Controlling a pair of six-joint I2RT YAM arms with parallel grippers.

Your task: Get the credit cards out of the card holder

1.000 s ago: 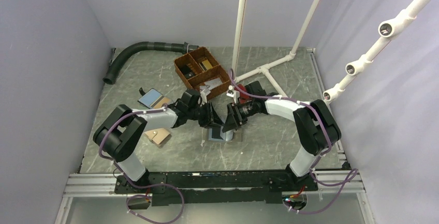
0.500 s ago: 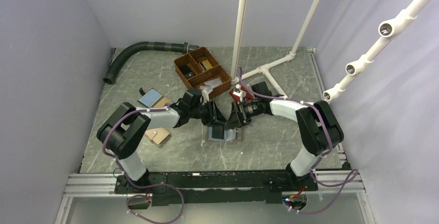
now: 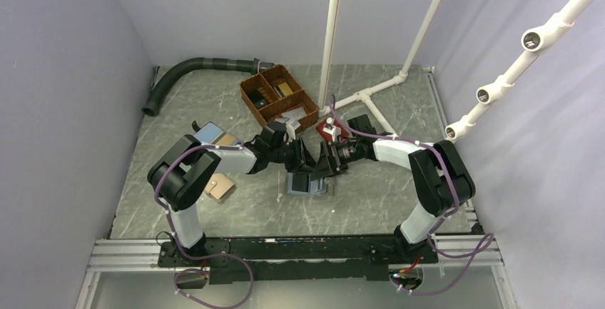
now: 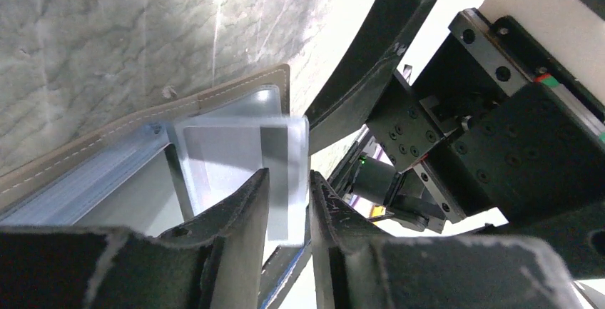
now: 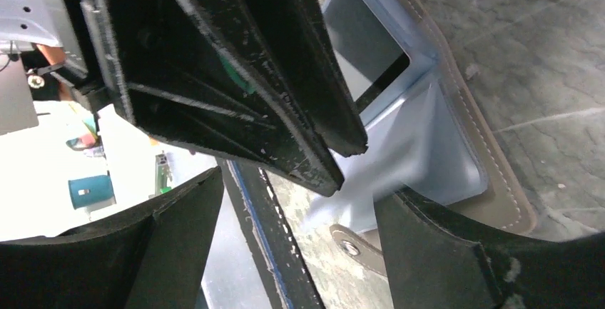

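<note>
The card holder lies open on the table, taupe outside and light blue inside. A pale credit card sticks out past its edge. My left gripper has its two fingers slightly apart over that card, not gripping it. Seen from above, the left gripper hangs just behind the holder. My right gripper is wide open and faces the left one. One of its fingers lies over the holder's blue corner, beside the snap tab.
A brown divided tray stands behind the grippers. A red wallet lies by the right arm. A blue wallet with a tan panel and a tan wallet lie at the left. A black hose and white pipes run along the back.
My left gripper has moved right and a little back over the holder's far edge. The right gripper has opened wider and shifted slightly right. The holder has stayed put.
</note>
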